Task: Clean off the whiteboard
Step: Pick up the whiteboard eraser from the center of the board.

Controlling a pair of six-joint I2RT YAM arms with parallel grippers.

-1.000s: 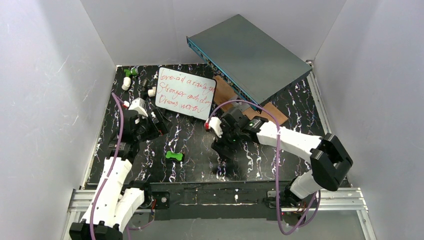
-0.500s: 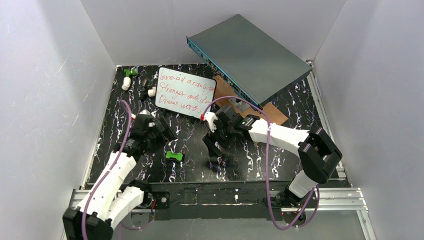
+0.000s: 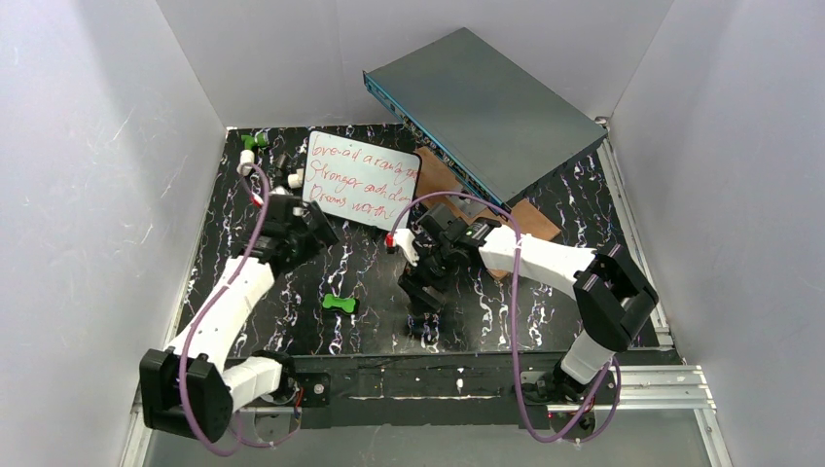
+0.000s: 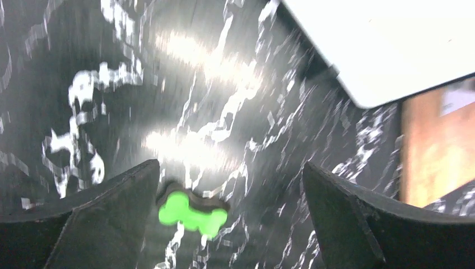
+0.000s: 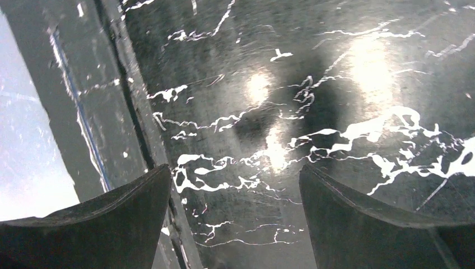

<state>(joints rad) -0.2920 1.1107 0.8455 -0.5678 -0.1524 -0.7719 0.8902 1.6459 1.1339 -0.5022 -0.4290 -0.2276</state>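
The whiteboard [image 3: 360, 180] lies flat at the back centre-left of the black marbled table, covered in red handwriting. Its blank-looking corner [image 4: 386, 45] shows at the top right of the left wrist view. My left gripper [image 3: 319, 233] hovers just in front of the board's near left corner, open and empty [image 4: 231, 168]. A small green bone-shaped piece [image 4: 190, 212] lies on the table below it, by the left finger. My right gripper [image 3: 420, 292] hangs over the table's middle, open, with only bare table between its fingers [image 5: 234, 168].
A grey-teal metal box [image 3: 486, 107] leans at the back right over a brown wooden plank [image 3: 525, 219]. Small white and green bits [image 3: 248, 156] lie at the back left. The green piece [image 3: 340, 304] sits between the arms. The table's front rail [image 5: 84, 112] shows beside the right gripper.
My left arm has lowered its gripper a little. The right gripper has shifted a little left. Both stay open.
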